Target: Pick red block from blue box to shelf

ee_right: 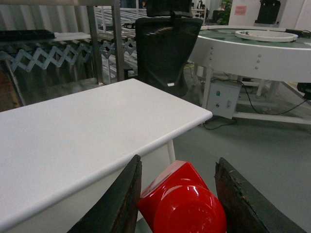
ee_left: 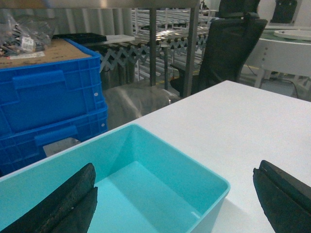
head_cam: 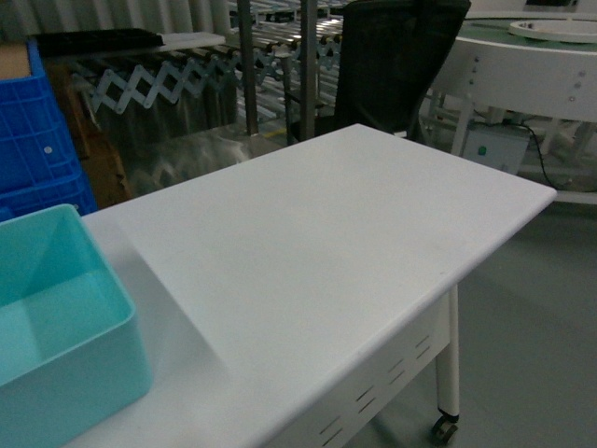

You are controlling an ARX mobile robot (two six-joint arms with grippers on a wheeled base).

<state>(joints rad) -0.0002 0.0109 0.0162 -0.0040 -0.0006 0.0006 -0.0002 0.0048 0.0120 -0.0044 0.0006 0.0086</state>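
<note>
Red block (ee_right: 182, 204) clamped between the dark fingers (ee_right: 119, 204) of the right gripper (ee_right: 182, 196), stud end facing the wrist camera, glossy and filling the lower middle of that view. Jaws closed only as far as the brick allows, one pad on each side of it. Held out past the rounded edge of the white table (ee_right: 87, 131), above grey floor, at about tabletop height or just below.

Turquoise blue box (ee_left: 160, 189) sitting at the near left corner of the table (head_cam: 326, 252), seen from above by the left wrist camera; inside of the tub showing only bare smooth walls and floor where visible. Left gripper (ee_left: 177, 201) spread wide over the box, one black finger (ee_left: 63, 201) low on the left above the tub's interior, the other at the right edge above the tabletop, nothing between them.

Stainless-steel shelf (head_cam: 306, 56) standing behind the table, uprights and rails partly hidden, well apart from the held brick. Bright blue ribbed crates (ee_left: 48, 102) stacked beyond the tub on the left, a bag of small parts resting on cardboard atop them. Black mesh office chair (ee_right: 167, 48) just past the table's far end, round white platform (ee_right: 252, 48) to its right.
</note>
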